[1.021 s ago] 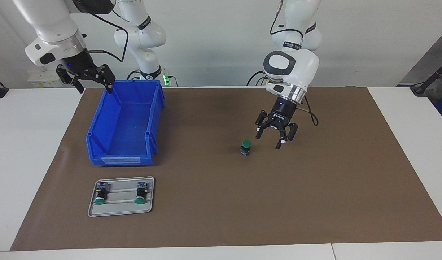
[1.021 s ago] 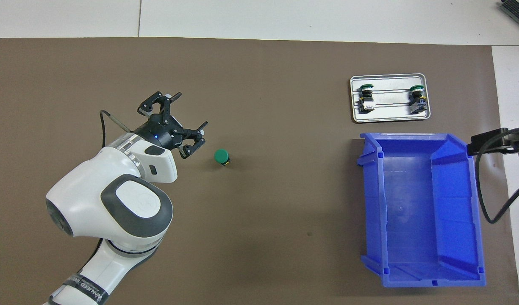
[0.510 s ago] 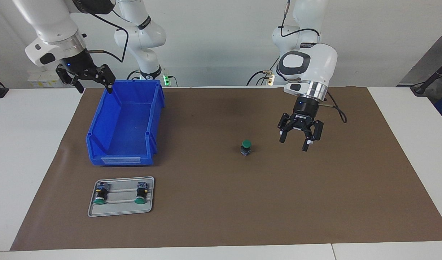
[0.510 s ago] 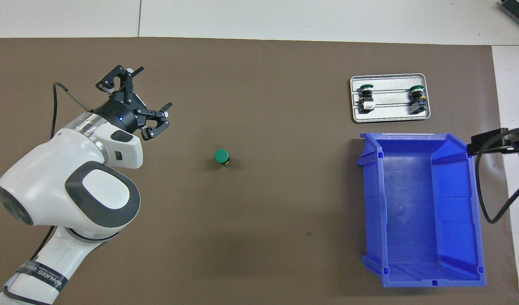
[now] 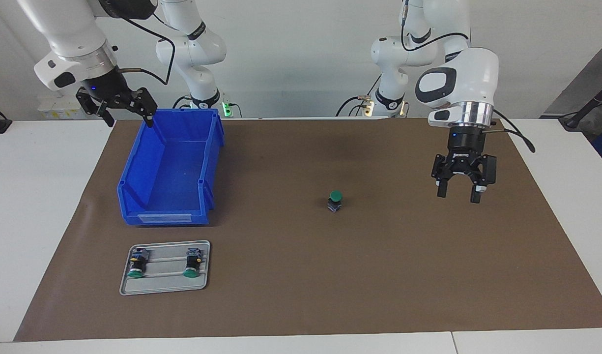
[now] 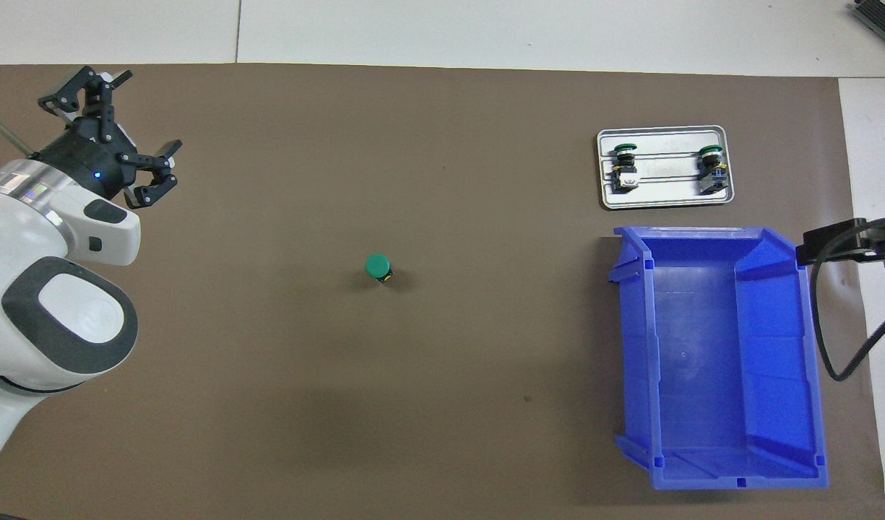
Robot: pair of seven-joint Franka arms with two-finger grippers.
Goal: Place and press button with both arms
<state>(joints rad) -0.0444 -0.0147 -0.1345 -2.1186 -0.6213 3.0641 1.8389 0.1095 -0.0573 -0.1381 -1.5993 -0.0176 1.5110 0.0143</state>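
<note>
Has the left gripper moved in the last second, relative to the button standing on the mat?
Yes. The left gripper, open, has drawn away from the button toward the left arm's end of the table.

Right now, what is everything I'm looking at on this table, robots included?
Button: one, green cap, upright on the mat, mid-table.
Tray buttons: two, green caps, lying in the tray.
Tray: one, grey, farther from the robots than the bin.
Bin: one, blue, at the right arm's end.
Mat: one, brown, covering the table.
Left gripper: black, open, over the mat at its own end.
Right gripper: black, open, waiting by the bin's rim.
</note>
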